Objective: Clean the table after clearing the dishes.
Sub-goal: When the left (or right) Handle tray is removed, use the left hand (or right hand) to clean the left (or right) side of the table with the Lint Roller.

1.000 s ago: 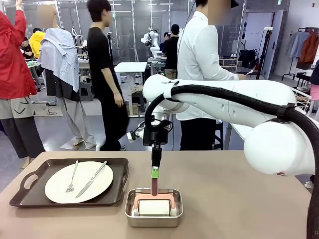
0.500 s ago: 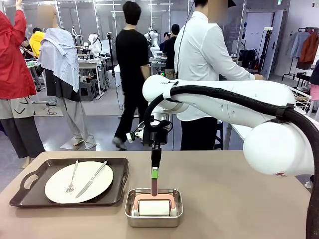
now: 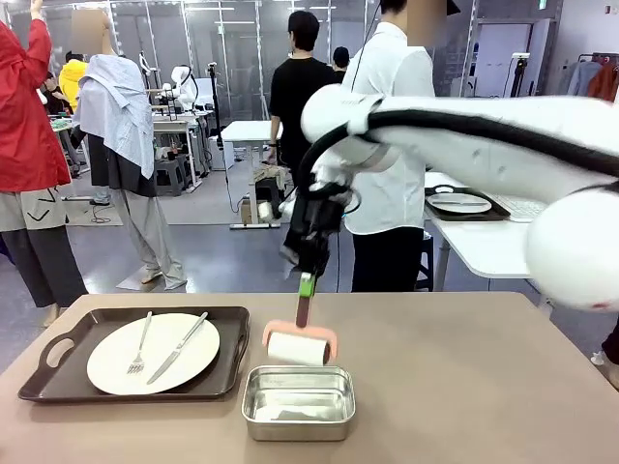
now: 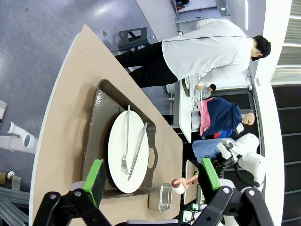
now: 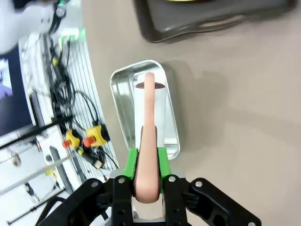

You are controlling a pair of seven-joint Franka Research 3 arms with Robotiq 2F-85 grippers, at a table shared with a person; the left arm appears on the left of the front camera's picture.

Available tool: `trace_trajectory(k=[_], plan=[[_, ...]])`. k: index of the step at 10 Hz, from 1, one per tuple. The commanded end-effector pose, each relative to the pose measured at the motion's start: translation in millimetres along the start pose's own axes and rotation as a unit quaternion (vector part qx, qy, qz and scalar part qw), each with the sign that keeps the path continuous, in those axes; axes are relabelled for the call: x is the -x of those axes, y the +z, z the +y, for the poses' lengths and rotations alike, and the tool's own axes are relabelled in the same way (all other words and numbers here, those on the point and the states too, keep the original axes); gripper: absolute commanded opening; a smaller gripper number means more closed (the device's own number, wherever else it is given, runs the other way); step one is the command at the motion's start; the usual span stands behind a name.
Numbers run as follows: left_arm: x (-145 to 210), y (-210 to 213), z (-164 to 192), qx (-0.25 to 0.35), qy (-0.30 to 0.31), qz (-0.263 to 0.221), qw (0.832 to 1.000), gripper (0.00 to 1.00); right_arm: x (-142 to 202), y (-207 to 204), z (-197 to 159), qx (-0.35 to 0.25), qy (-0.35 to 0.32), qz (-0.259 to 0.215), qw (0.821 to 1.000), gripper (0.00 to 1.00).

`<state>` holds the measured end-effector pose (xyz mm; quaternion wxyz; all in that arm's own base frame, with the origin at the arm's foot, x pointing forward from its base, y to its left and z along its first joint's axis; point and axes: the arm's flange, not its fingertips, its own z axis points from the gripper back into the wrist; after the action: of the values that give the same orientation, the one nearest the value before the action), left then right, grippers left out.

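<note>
Pinching the pink-handled white roller (image 3: 298, 348) upright in the right hand (image 3: 306, 285), just above the small steel pan (image 3: 298, 425), bare matte taupe desk (image 3: 464, 387) alongside; left hand (image 4: 153, 175) spread, well apart.

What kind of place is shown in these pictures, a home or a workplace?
Most likely a robotics lab or test hall, not a home. The right gripper holds a pink roller over the table, yellow boxes with red buttons lie among cables, and more work tables stand behind.
</note>
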<state>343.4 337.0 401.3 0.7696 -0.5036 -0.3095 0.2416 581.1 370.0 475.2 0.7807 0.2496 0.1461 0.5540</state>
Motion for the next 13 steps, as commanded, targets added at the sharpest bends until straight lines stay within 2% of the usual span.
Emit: trace_trajectory(k=[1,3,5,6,7,9,10,11,13], plan=[[1.5,2.5,0.4,0.005,0.0,0.0,1.0,1.0,89.9,-14.1,21.8,0.014,-0.103,-0.104,0.989,0.0],[1.5,2.5,0.4,0.005,0.0,0.0,1.0,1.0,163.4,-21.2,4.0,-0.002,-0.209,-0.22,0.953,0.0],[1.5,2.5,0.4,0.005,0.0,0.0,1.0,1.0,231.6,-42.9,-15.5,-0.045,-0.282,-0.33,0.9,0.0],[1.5,2.5,0.4,0.005,0.0,0.0,1.0,1.0,258.0,-51.3,-29.1,-0.064,-0.339,-0.355,0.869,0.0],[1.5,2.5,0.4,0.005,0.0,0.0,1.0,1.0,282.1,-60.2,-45.2,-0.099,-0.363,-0.386,0.842,0.0],[1.5,2.5,0.4,0.005,0.0,0.0,1.0,1.0,308.1,-80.9,-69.1,-0.124,-0.418,-0.404,0.804,0.0],[1.5,2.5,0.4,0.005,0.0,0.0,1.0,1.0,315.1,-89.3,-75.7,-0.131,-0.403,-0.43,0.798,0.0],[1.5,2.5,0.4,0.005,0.0,0.0,1.0,1.0,317.0,-80.4,-68.5,-0.121,-0.42,-0.376,0.817,0.0],[1.5,2.5,0.4,0.005,0.0,0.0,1.0,1.0,317.0,-80.4,-68.5,-0.121,-0.42,-0.376,0.817,0.0]])
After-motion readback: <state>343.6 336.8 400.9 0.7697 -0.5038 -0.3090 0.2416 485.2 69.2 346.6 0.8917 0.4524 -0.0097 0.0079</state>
